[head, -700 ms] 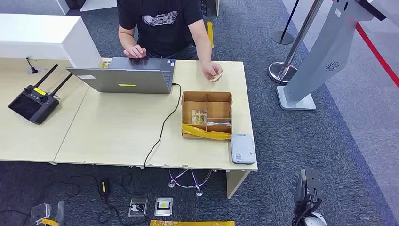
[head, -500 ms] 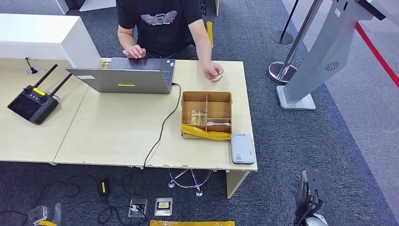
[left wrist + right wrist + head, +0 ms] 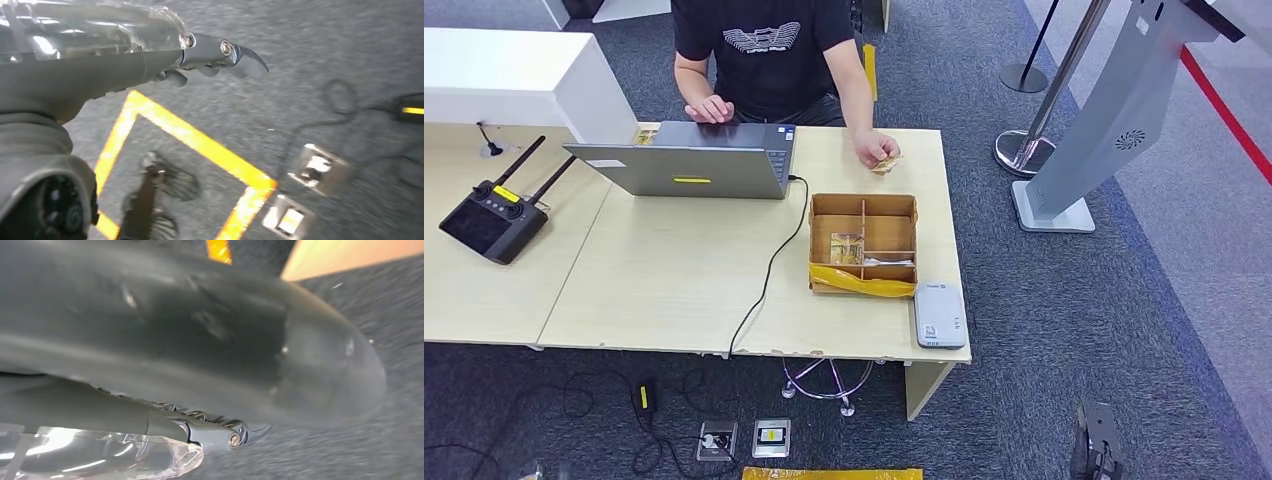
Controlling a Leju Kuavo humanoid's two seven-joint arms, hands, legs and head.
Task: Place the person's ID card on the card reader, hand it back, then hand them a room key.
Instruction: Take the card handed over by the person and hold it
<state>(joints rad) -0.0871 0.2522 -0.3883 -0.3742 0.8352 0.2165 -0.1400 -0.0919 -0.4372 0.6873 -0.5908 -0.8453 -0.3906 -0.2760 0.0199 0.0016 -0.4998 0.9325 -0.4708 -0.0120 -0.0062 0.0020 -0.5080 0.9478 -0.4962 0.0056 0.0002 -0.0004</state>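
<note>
ID card (image 3: 885, 163) sits pinched in the person's hand (image 3: 873, 150) at the counter's (image 3: 674, 280) far edge; card reader (image 3: 940, 314) waits near; left hand (image 3: 220, 55) hangs empty, fingers apart; right hand's (image 3: 235, 435) state I cannot tell; reach slowly, palm up.

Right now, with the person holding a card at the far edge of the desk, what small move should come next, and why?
Probably raise the right hand toward the card in the person's hand: both arms hang low, and the card reader lies bare.
</note>
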